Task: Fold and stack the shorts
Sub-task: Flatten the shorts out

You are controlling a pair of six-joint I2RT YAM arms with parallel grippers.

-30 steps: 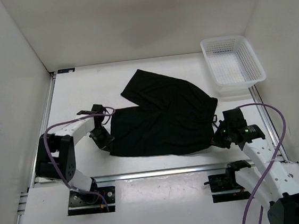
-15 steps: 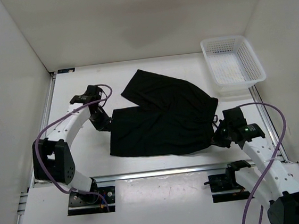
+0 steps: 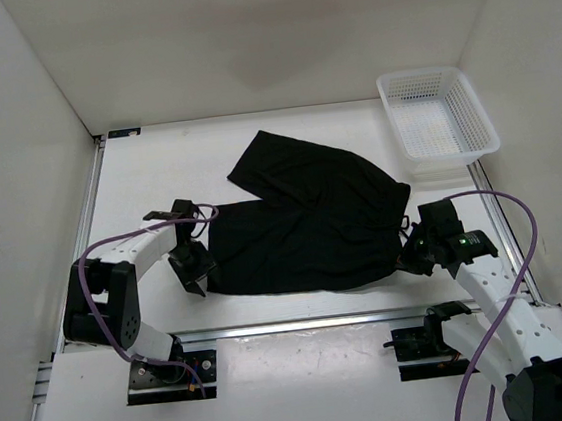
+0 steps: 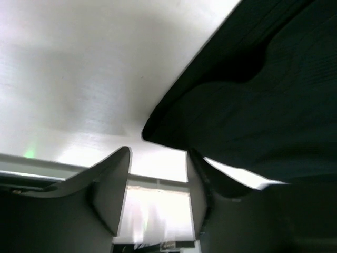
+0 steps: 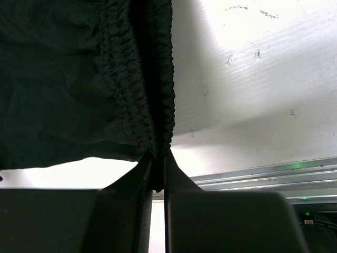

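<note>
1. The shorts [image 3: 307, 223]: black fabric lying spread and partly folded over itself on the white tabletop [image 3: 156, 173], roughly at its centre, between the two arms. One leg reaches toward the far edge; the waistband end faces the right arm.
2. Left claw [image 3: 200, 282]: low over the tabletop at the near-left corner of the shorts. In the left wrist view its fingers [image 4: 110, 184] stand apart. The corner of the cloth lies just ahead of the gap and is not pinched by them.
3. Right claw [image 3: 408, 259]: at the near-right edge of the shorts. In the right wrist view both fingers [image 5: 176, 176] are pressed together on the gathered elastic waistband, so the claw is clamped on the shorts.
4. White mesh basket [image 3: 438, 124]: at the far-right corner of the tabletop, well apart from the shorts. Nothing lies inside.
5. Purple cables [image 3: 507, 207]: one loops along each arm.
</note>
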